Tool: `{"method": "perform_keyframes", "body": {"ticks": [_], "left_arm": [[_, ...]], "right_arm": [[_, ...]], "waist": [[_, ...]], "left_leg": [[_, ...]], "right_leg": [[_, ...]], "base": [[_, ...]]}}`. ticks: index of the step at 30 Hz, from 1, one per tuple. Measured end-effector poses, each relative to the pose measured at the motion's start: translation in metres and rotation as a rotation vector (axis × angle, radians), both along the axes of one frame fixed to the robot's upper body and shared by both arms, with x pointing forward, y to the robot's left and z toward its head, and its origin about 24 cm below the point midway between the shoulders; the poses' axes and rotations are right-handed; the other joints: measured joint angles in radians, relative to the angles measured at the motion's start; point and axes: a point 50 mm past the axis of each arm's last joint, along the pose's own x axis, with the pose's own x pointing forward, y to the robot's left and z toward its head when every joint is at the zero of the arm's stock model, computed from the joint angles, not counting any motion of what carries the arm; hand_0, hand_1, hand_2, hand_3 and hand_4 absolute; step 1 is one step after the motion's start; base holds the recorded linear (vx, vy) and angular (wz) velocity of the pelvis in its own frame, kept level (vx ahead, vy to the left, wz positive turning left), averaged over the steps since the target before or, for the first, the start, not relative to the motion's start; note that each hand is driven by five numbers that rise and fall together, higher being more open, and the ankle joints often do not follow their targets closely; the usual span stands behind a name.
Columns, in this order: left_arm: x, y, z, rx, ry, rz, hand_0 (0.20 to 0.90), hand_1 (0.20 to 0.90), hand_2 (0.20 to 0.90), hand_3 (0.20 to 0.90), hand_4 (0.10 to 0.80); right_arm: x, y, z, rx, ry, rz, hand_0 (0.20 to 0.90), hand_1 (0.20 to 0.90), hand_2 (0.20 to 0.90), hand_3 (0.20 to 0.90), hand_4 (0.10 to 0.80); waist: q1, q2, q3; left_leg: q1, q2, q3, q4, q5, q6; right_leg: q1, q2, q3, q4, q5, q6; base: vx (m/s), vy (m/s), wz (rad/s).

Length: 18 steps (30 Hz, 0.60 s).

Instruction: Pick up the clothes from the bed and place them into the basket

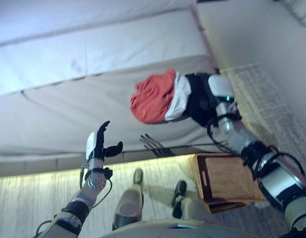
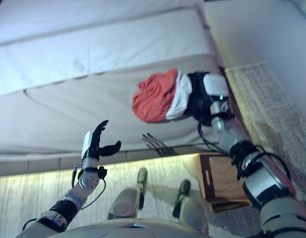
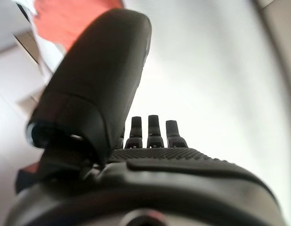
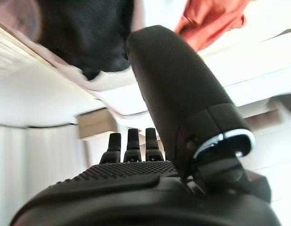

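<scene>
A bundle of clothes (image 1: 155,96), red with white and black parts, sits at the near right edge of the white bed (image 1: 69,59). My right hand (image 1: 218,88) is above the black end of the bundle. In the right wrist view its fingers (image 4: 132,143) are straight and its thumb upright, with the black cloth (image 4: 84,33) and red cloth (image 4: 209,21) just past them. The brown woven basket (image 1: 227,181) stands on the floor below my right forearm. My left hand (image 1: 97,145) is open and raised before the bed's side, well left of the clothes, holding nothing.
The bed fills the upper left of the eye views, its side panel running down to a pale carpeted floor (image 1: 34,198). A light woven rug (image 1: 264,104) lies to the right of the bed, beyond the basket.
</scene>
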Motion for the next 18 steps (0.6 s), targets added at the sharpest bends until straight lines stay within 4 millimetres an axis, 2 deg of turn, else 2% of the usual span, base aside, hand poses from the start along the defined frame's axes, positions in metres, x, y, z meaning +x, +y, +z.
{"method": "perform_keyframes", "body": {"ticks": [3, 5, 8, 12, 16, 18], "left_arm": [[0.005, 0.002, 0.009, -0.034, -0.032, -0.006, 0.900, 0.900, 0.900, 0.900, 0.800], [0.008, 0.002, 0.013, -0.047, -0.052, -0.010, 0.900, 0.900, 0.900, 0.900, 0.800], [0.011, -0.004, 0.025, -0.080, -0.093, -0.058, 0.900, 0.900, 0.900, 0.900, 0.800], [0.016, -0.010, 0.045, -0.086, -0.161, -0.138, 0.900, 0.900, 0.900, 0.900, 0.800], [0.016, -0.006, 0.053, -0.096, -0.188, -0.157, 0.900, 0.900, 0.900, 0.900, 0.800], [0.014, -0.007, 0.058, -0.106, -0.205, -0.170, 0.900, 0.900, 0.900, 0.900, 0.800]], "right_arm": [[0.010, 0.009, 0.038, -0.007, -0.065, 0.010, 0.900, 0.900, 0.900, 0.900, 0.800], [0.012, 0.012, 0.050, -0.010, -0.084, 0.010, 0.900, 0.900, 0.900, 0.900, 0.800], [0.018, 0.013, 0.061, -0.034, -0.077, -0.013, 0.900, 0.900, 0.900, 0.900, 0.800], [0.024, 0.014, 0.075, -0.011, -0.085, -0.064, 0.900, 0.900, 0.900, 0.900, 0.800], [0.029, 0.020, 0.078, -0.007, -0.055, -0.080, 0.900, 0.900, 0.900, 0.900, 0.800], [0.034, 0.010, 0.081, -0.009, -0.010, -0.148, 0.900, 0.900, 0.900, 0.900, 0.800]], "waist": [[0.037, -0.006, 0.075], [0.056, -0.006, 0.098], [0.106, -0.005, 0.112], [0.133, -0.001, 0.118], [0.151, 0.016, 0.131], [0.157, 0.026, 0.137]], "left_leg": [[-0.094, -0.040, -0.005, 0.154, -0.066, 0.016], [-0.146, -0.050, -0.015, 0.234, -0.097, 0.017], [-0.235, -0.076, -0.040, 0.367, -0.151, 0.018], [-0.313, -0.106, -0.070, 0.441, -0.161, 0.020], [-0.357, -0.123, -0.083, 0.503, -0.182, 0.025], [-0.394, -0.143, -0.089, 0.542, -0.184, 0.026]], "right_leg": [[-0.104, -0.062, 0.014, 0.195, -0.082, -0.017], [-0.143, -0.081, 0.010, 0.264, -0.111, -0.024], [-0.208, -0.117, 0.005, 0.396, -0.180, -0.038], [-0.271, -0.153, -0.009, 0.486, -0.218, -0.042], [-0.305, -0.170, -0.006, 0.549, -0.248, -0.037], [-0.338, -0.189, 0.001, 0.601, -0.266, -0.029]], "base": [[-0.030, 0.035, 0.18], [0.044, -0.022, 0.24], [-0.004, -0.041, 0.31], [-0.016, -0.030, 0.34], [-0.013, 0.016, 0.12], [-0.028, 0.009, 0.28]]}}
